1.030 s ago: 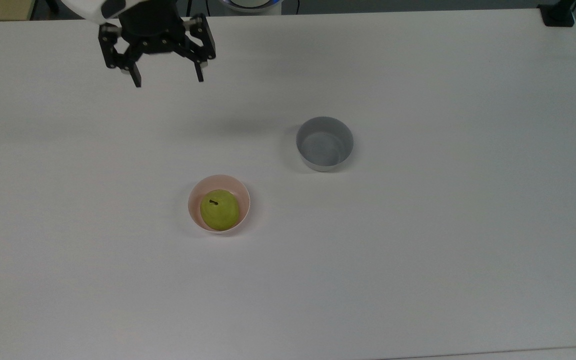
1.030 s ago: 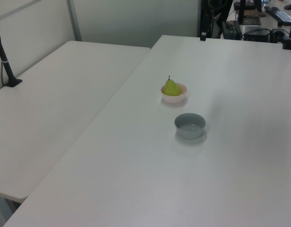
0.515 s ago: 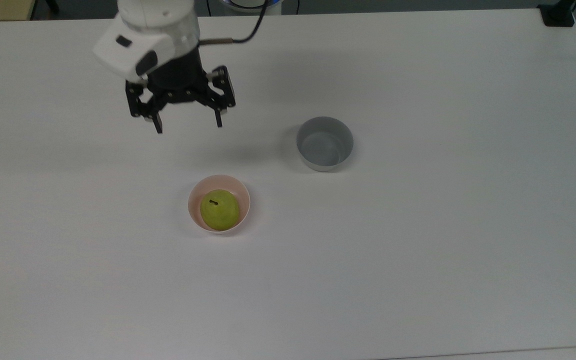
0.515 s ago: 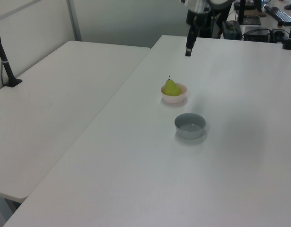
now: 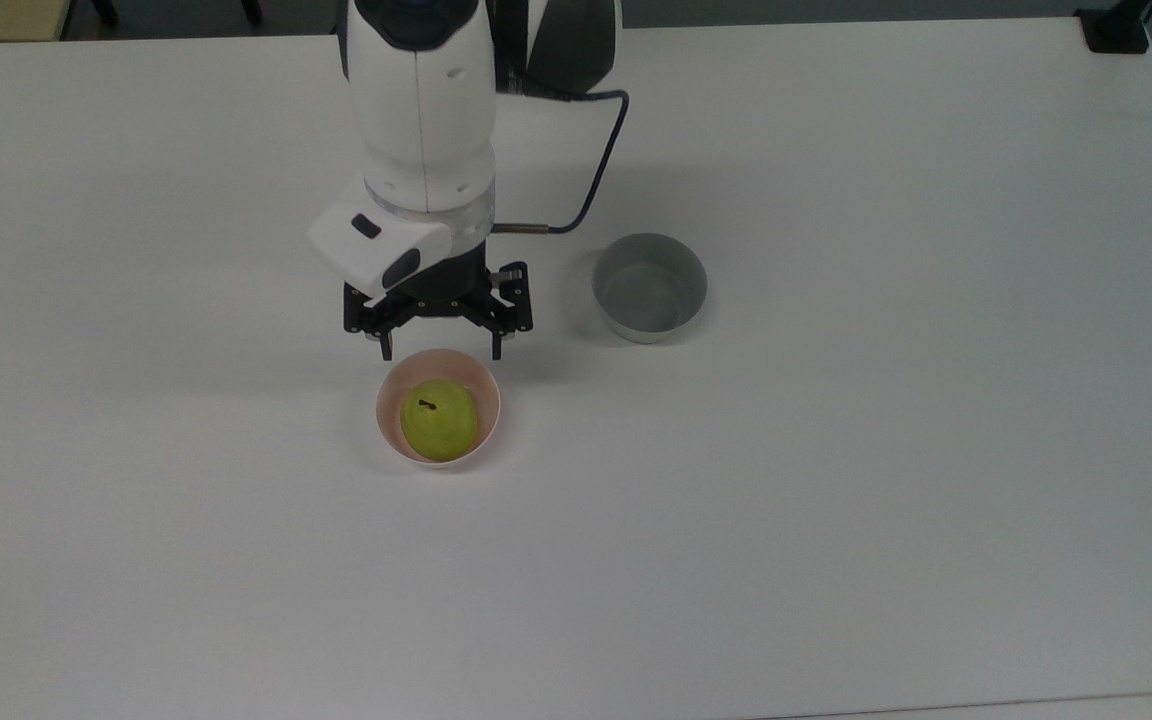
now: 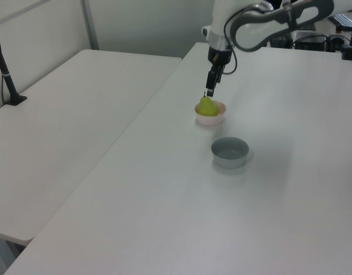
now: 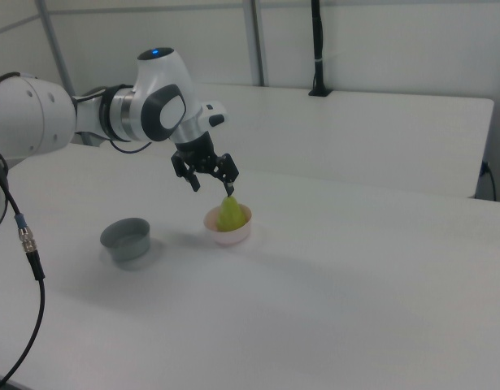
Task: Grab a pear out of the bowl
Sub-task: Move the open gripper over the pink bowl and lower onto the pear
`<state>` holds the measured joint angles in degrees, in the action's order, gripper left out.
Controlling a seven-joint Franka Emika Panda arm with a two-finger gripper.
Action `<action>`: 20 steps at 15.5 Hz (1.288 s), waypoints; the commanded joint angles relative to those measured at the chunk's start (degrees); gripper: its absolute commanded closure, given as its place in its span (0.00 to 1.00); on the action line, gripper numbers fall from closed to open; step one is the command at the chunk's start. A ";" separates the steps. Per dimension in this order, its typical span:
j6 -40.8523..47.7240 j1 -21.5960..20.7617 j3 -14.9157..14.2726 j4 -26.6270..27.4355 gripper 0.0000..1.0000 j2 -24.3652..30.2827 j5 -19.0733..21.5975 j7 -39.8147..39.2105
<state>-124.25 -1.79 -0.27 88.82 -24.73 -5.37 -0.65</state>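
Observation:
A yellow-green pear (image 5: 440, 418) with a short dark stem sits upright in the pale pink bowl (image 5: 433, 365) near the middle of the white table. The same pear (image 7: 230, 213) and bowl (image 7: 228, 231) appear in the right view, and the pear (image 6: 208, 106) in its bowl (image 6: 212, 118) in the left view. My gripper (image 5: 441, 350) hangs open just above the bowl's far rim, fingers pointing down and spread about as wide as the bowl. In the right view the gripper (image 7: 212, 186) is a little above and to the left of the pear. Nothing is between its fingers.
An empty grey bowl (image 5: 649, 287) stands to the top view's right of the pink bowl, close to the arm's wrist. A second white table (image 6: 67, 132) adjoins on the left view's left. A black post base (image 5: 1116, 28) sits at the table's far right corner.
The arm has swept from the table's far left edge toward the pink bowl and come down lower. The gripper stays open. Pear and bowls have not moved.

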 commanded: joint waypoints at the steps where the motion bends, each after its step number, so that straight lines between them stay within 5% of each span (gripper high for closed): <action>1: -1.17 -0.23 -0.34 -0.31 0.00 -1.81 -2.36 1.44; 16: -8.10 0.12 -0.43 -0.40 0.00 -7.27 -6.14 0.04; 18: -8.29 0.12 -0.43 -0.49 0.03 -7.79 -6.14 0.04; 20: -8.29 0.12 -0.43 -0.40 0.20 -7.79 -6.05 0.21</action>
<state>-131.37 -1.51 -0.46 88.73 -31.97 -10.38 -0.66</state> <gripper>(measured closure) 0.026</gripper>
